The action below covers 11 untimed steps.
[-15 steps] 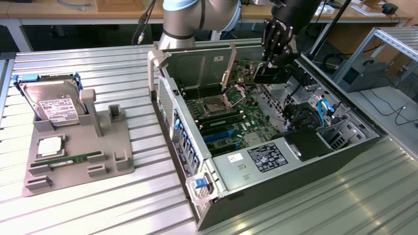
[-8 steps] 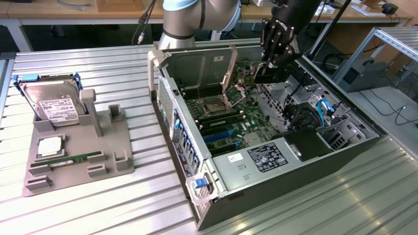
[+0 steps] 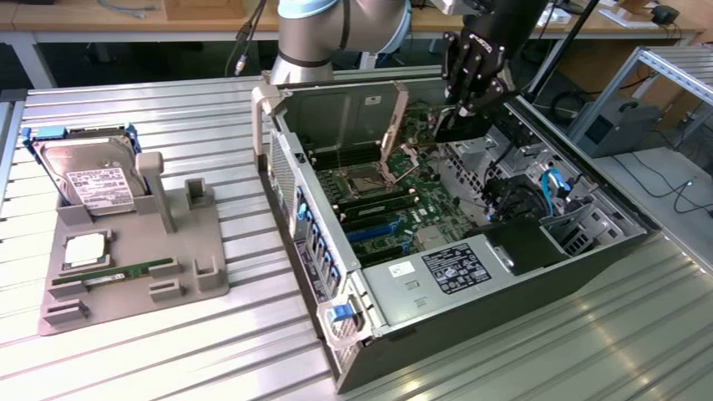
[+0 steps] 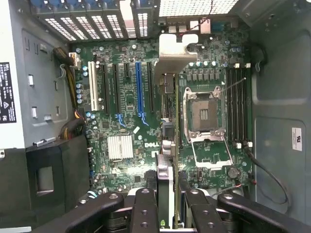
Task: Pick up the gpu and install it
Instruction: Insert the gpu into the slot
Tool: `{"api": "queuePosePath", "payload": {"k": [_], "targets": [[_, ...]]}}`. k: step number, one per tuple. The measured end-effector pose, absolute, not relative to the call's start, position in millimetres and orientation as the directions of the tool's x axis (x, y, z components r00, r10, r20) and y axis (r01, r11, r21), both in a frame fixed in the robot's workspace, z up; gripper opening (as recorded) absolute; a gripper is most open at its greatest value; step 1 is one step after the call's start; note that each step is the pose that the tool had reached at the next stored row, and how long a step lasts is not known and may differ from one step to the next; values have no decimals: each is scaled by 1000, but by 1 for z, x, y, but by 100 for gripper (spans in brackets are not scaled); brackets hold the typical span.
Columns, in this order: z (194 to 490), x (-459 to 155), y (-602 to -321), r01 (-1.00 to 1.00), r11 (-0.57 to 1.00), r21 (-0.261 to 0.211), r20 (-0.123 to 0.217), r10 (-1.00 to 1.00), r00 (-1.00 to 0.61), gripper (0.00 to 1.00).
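My gripper point(image 3: 466, 113) hangs over the open computer case point(image 3: 334, 326), above the far part of the motherboard point(image 3: 390, 209). It is shut on the gpu point(image 3: 459, 131), a thin dark card that sticks out below the fingers. In the wrist view the gpu point(image 4: 166, 97) shows edge-on between the two black fingers point(image 4: 146, 208), with its silver bracket point(image 4: 177, 53) at the far end. The card is held above the board, between the expansion slots and the CPU socket point(image 4: 204, 114). It is apart from the blue slot point(image 4: 140, 92).
The power supply point(image 3: 446, 271) and drive cages fill the near and right parts of the case. On the exterior view's left a grey fixture point(image 3: 134, 284) holds a silver hard drive point(image 3: 95, 180) and a green memory stick point(image 3: 123, 271). The case's rear wall stands some way from the bracket.
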<state>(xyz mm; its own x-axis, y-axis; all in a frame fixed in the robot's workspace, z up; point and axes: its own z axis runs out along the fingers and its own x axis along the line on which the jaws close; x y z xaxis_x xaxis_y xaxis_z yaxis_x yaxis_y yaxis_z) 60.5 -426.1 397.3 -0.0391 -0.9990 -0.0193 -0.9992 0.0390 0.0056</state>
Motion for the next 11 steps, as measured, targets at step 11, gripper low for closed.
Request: {"api": "queuePosePath", "payload": {"k": [11], "targets": [[397, 61, -426, -995, -100, 6, -19, -995, 100, 27]]}}
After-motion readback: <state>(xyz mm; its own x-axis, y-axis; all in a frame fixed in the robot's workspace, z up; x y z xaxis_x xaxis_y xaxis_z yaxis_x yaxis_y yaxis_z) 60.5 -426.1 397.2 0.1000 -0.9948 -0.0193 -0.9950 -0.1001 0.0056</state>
